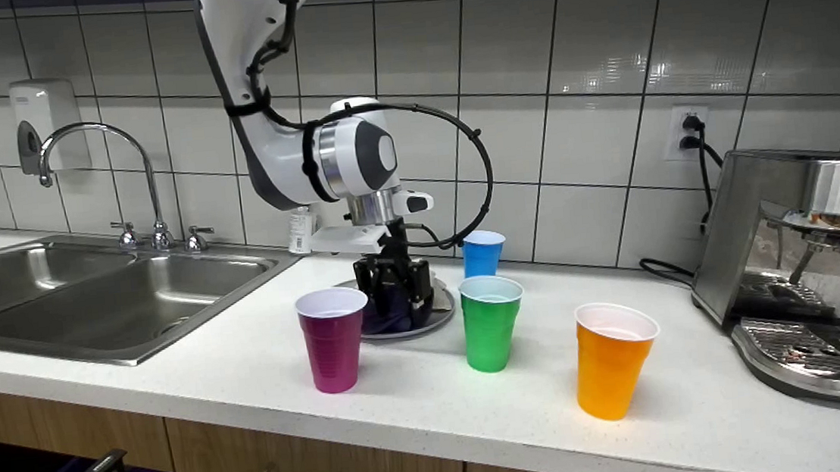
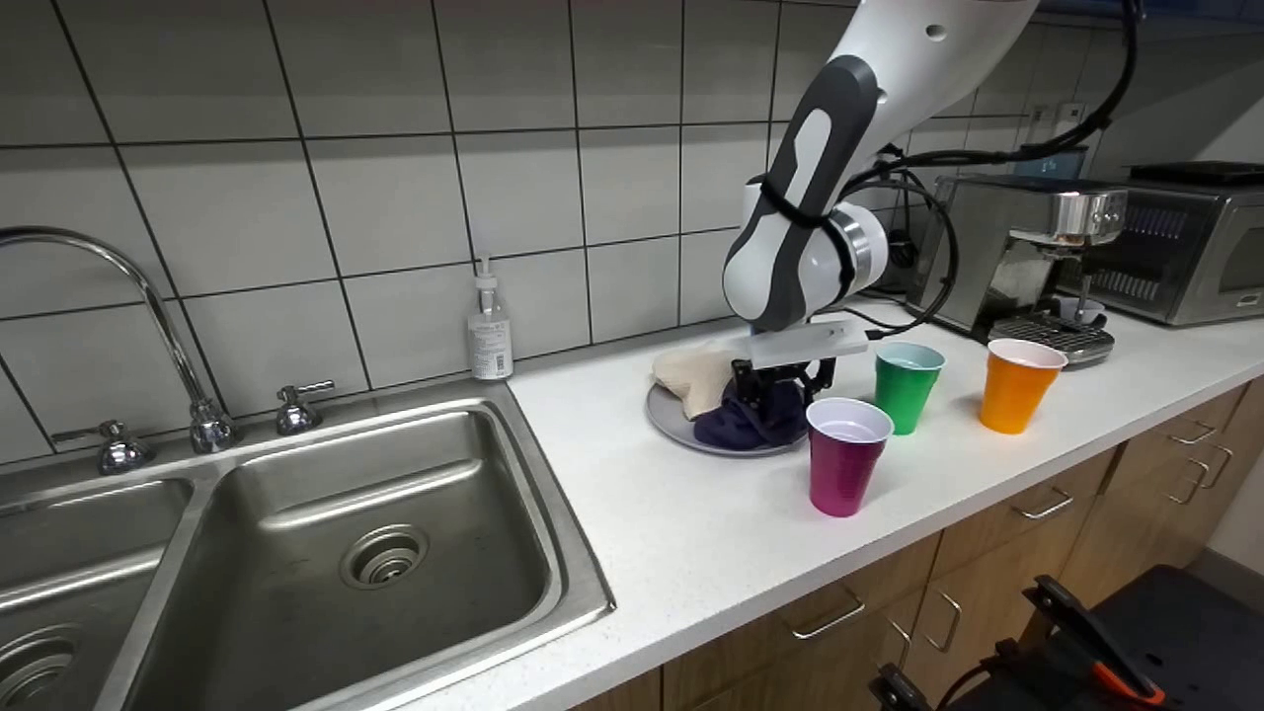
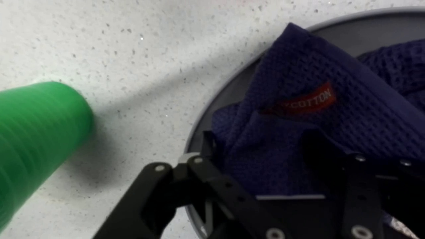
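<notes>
My gripper (image 3: 260, 136) points down over a grey plate (image 3: 348, 36), its fingers apart on either side of a bunched dark blue waffle cloth (image 3: 358, 116) with a red label. Folds of that cloth fill the space between the fingers, and whether both pads press on it cannot be seen. In both exterior views the gripper (image 1: 394, 288) sits low in the cloth (image 2: 741, 420). A beige cloth (image 2: 691, 375) shares the plate, behind the blue one. Close by stand a green cup (image 3: 40, 126) and a magenta cup (image 1: 333, 350), both upright.
An orange cup (image 1: 613, 371) stands farther along the counter, and a blue cup (image 1: 482, 255) stands near the tiled wall. The sink (image 2: 583, 583) lies on one side, with a soap bottle (image 2: 490, 341) at its back. An espresso machine (image 1: 809, 247) occupies the opposite side.
</notes>
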Controlling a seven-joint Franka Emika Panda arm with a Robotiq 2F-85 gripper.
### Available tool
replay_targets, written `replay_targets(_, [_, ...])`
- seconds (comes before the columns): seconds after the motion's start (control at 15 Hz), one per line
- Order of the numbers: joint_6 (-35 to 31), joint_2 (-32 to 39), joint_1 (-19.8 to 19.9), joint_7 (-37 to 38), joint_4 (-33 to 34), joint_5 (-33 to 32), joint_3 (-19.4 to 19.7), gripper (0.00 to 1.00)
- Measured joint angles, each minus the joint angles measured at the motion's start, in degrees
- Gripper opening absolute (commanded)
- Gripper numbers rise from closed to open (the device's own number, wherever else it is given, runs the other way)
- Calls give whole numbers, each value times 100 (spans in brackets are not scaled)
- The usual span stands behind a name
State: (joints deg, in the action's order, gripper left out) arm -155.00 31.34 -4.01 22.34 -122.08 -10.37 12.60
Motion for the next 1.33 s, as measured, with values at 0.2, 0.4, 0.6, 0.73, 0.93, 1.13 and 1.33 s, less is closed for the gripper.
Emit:
replay_targets(0.2, [-8, 0, -14, -1, 0, 0, 0, 19])
replay_targets(0.4, [-24, 0, -28, -3, 1, 0, 0, 0])
replay_targets(0.6, [-42, 0, -45, -6, 1, 0, 0, 2])
replay_targets(0.73, [-45, -1, -45, -11, 1, 1, 0, 2])
replay_targets(0.93, [-46, -35, -45, -41, 0, 1, 0, 2])
replay_targets(1.13, [-47, -204, -43, -101, -21, 8, 0, 2])
replay_targets(1.33, [-46, -528, -31, -215, -109, 23, 0, 2])
